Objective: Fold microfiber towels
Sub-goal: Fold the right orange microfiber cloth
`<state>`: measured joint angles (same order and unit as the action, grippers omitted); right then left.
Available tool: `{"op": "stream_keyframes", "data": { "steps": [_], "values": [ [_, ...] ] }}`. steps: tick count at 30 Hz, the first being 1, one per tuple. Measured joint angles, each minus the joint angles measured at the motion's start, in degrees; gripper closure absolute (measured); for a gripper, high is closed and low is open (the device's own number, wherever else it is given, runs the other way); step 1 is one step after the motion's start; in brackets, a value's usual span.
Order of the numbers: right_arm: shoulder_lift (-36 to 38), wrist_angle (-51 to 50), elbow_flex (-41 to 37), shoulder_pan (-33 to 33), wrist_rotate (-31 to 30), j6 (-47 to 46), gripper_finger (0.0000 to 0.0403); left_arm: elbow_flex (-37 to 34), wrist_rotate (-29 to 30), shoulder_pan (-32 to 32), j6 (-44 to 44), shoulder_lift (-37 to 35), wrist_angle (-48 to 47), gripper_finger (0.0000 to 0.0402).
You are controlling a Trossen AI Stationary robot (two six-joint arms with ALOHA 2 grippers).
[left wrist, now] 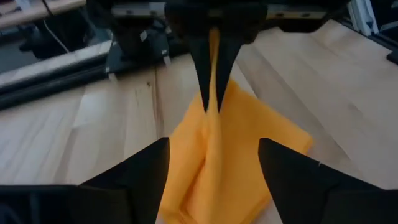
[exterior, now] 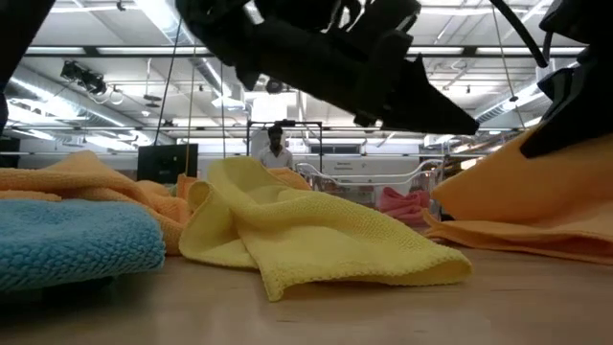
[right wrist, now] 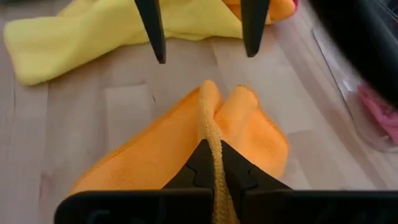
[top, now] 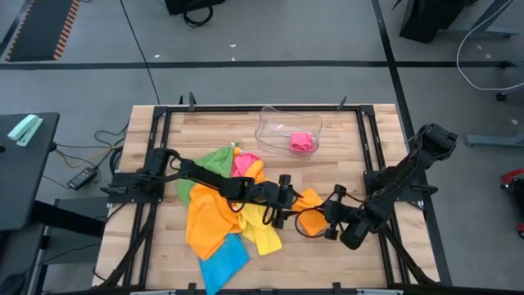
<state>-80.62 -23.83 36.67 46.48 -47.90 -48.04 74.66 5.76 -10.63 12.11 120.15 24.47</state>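
Note:
An orange towel lies on the wooden table between my two grippers. My right gripper is shut on it, coming from the table's right. My left gripper faces it from the left, open; its fingers stand either side of the towel's other end, and I see no touch. Left of them lies a pile of towels: green, pink, a second orange one, yellow and blue. Another pink towel lies in a clear tray. My right gripper pinches a raised ridge of the orange towel between its two shut fingers. Whether this is an edge or a fold I cannot tell. The fingers slant down from the table's right side. The ridge is drawn up; the rest spreads on the table.
The clear tray stands at the table's far side, right of centre. Black rails run along the table's left and right sides. Bare wood shows at the near right and the far left. A person stands far behind the table.

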Motion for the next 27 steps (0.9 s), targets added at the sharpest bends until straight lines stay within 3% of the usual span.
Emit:
{"op": "stream_keyframes", "data": {
  "steps": [9,27],
  "values": [
    [0.0,1.4,0.0,0.2,0.0,0.2,0.0397,2.4,0.0,1.2,0.6,3.2,-1.3,0.0135],
    [0.0,6.4,0.0,0.2,-0.2,4.8,0.0397,2.5,1.9,2.5,5.1,4.7,-4.4,0.0175]
  ]
}}
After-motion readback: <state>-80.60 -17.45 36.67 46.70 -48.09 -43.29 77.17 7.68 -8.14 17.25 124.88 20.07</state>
